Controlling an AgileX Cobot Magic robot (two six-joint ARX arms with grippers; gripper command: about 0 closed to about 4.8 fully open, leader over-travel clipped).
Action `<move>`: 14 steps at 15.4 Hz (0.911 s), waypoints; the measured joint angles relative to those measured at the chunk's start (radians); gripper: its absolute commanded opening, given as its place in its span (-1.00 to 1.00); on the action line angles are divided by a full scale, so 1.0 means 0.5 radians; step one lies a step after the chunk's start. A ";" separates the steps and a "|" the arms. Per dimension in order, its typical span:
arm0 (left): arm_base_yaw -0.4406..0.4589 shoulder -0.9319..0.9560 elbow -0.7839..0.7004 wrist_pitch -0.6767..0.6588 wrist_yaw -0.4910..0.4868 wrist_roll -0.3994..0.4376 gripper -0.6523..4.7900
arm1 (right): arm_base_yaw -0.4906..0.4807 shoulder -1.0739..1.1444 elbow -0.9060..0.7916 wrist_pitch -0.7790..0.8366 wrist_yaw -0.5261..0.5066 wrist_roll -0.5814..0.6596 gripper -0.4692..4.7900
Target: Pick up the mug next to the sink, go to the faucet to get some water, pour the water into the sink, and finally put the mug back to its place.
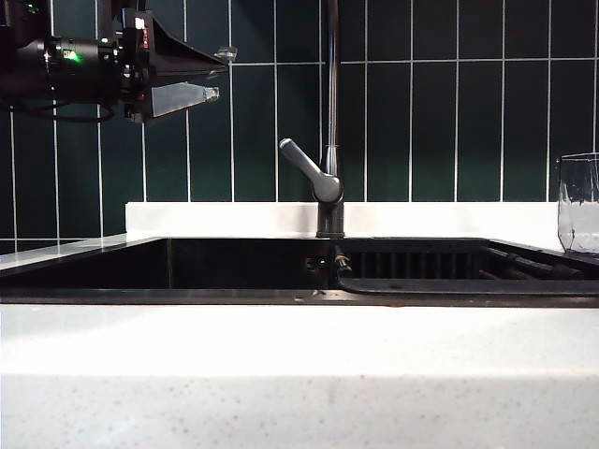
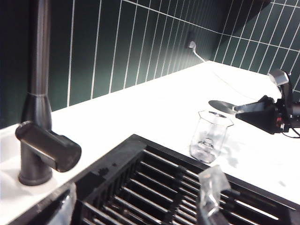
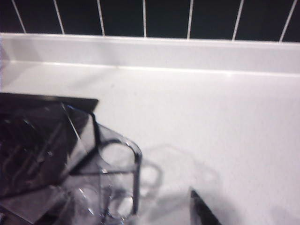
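The left arm reaches in level from the left edge of the exterior view, high up, its left tool (image 1: 215,73) pointing right with the 2 fingers spread apart and holding nothing. The right tool (image 2: 225,107) shows in the left wrist view, low and level, fingers wide apart, nothing gripped.

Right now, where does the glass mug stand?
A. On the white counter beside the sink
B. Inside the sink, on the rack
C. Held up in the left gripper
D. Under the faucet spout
A: the glass mug stands upright on the white counter, just outside the sink rim, with the open right gripper near its top.
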 measured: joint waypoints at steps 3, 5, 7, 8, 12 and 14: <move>-0.002 0.001 0.005 -0.001 0.000 0.027 0.46 | -0.003 0.069 -0.001 0.014 -0.018 -0.001 0.34; -0.002 0.001 0.005 -0.001 0.001 0.031 0.46 | -0.002 0.188 -0.001 0.072 -0.051 -0.002 0.34; -0.002 0.001 0.005 -0.001 0.000 0.034 0.46 | -0.002 0.292 -0.001 0.137 -0.051 -0.002 0.34; -0.002 0.001 0.005 0.000 0.001 0.034 0.46 | -0.002 0.354 -0.001 0.186 -0.052 -0.001 0.34; -0.002 0.001 0.005 -0.001 0.001 0.046 0.46 | -0.002 0.523 0.000 0.384 -0.103 0.007 0.34; -0.002 0.001 0.005 -0.002 0.001 0.066 0.46 | -0.002 0.594 0.002 0.501 -0.116 0.015 0.34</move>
